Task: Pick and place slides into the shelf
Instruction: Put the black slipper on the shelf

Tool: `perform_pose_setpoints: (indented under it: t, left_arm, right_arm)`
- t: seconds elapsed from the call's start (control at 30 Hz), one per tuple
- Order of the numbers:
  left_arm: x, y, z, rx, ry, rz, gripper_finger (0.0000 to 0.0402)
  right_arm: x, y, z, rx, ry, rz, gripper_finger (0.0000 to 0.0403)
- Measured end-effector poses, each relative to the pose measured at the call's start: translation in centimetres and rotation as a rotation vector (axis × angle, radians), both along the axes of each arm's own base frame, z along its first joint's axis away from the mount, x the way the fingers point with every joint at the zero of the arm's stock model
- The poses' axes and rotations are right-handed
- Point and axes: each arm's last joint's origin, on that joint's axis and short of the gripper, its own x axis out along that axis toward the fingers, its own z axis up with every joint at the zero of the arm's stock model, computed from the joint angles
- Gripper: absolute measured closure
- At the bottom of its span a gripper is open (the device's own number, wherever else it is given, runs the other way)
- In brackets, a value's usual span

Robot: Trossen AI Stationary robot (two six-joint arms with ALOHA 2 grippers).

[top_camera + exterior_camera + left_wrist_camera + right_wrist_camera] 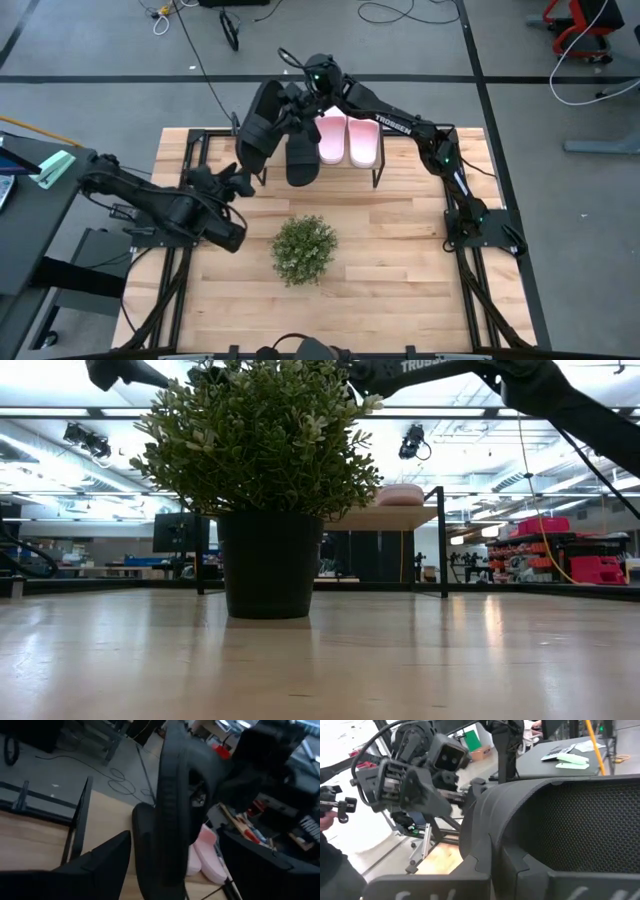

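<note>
While the worktop [400, 260] only carries a potted plant [303, 249] up front, the shelf [375, 168] at its back edge has two pink slides [347, 140] and one black slide [303, 160] on it. Right tool [300, 100] is clenched on the other black slide [260, 122], tilted above the shelf's left end. Left tool [240, 180] sits just beside it, fingers spread, released.

Matt black slide [262, 122] looks like soft foam, its inner strap lining a fine mesh weave. Pink slides [347, 139] smooth, faintly sheeny. Table [400, 270] is pale planked wood, satin finish. Plant pot [266, 564] matt black plastic.
</note>
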Motion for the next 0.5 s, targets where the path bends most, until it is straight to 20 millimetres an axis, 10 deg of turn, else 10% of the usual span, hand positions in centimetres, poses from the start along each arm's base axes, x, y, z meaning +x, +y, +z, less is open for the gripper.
perform_pose_setpoints:
  t: [0.5]
  left_arm:
    - [2.3,0.3,-1.6,-0.082,-0.001,0.053,0.0171]
  right_arm:
    - [0.2,0.5,0.0,0.012,0.007,0.012,0.0388]
